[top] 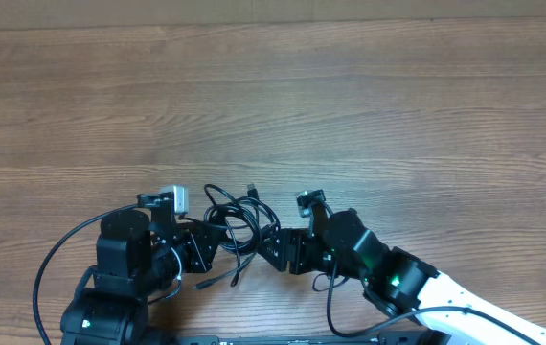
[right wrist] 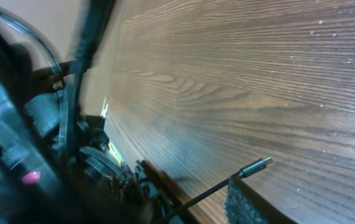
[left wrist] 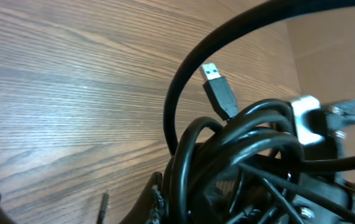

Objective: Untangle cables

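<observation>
Cables [top: 239, 222]: black cords in a knot of overlapping loops, held up above the table near its front edge, between the two grippers.
Table [top: 350, 96]: wood-grain surface, seen in all three views.
USB plug [left wrist: 218, 87]: black body with a silver tip, sticking up out of the bundle in the left wrist view; overhead it points away from the arms at the far side of the knot.
Loose end [top: 217, 282]: one cord trailing out of the knot toward the front edge, ending in a small dark plug beside the left arm.
Left gripper [top: 208, 245]: at the left edge of the knot, touching it; the bundle fills the lower part of its wrist view and hides the fingers, so the jaw state cannot be told.
Right gripper [top: 275, 251]: at the right edge of the knot; its wrist view is blurred, with one padded finger [right wrist: 245, 200] low in the frame; the jaws are apart.
Thin cord [right wrist: 227, 182]: runs just beside that finger over the table, ending in a small metal-tipped plug.
</observation>
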Robot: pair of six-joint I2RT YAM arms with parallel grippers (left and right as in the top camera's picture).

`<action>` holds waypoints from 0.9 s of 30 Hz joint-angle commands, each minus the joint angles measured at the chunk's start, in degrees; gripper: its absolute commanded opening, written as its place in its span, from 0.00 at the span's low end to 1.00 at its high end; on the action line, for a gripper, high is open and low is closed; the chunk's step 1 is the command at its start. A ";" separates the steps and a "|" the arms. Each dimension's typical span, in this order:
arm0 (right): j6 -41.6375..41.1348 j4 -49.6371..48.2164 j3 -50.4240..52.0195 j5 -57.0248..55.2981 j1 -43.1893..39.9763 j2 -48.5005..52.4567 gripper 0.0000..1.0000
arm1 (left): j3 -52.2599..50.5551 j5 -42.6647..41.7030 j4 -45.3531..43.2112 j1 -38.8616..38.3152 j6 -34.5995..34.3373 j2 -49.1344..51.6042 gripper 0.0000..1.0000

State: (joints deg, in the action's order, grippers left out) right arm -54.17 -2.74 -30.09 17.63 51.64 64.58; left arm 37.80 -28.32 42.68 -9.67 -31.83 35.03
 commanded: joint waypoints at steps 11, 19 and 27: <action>-0.09 11.52 0.00 -0.37 0.00 -18.08 0.61 | 0.81 4.52 1.55 0.28 -1.66 -0.26 0.04; -4.59 17.07 0.00 -3.45 0.04 -18.03 0.68 | 0.81 4.52 2.05 0.26 -3.34 -0.26 0.04; -4.61 15.26 0.00 -4.33 0.04 -15.30 0.72 | 0.81 10.64 4.15 0.26 -16.20 -0.26 0.04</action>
State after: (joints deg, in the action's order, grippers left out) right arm -58.43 14.13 -29.93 14.55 51.53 48.71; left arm 37.82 -21.98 46.30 -9.67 -39.24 35.05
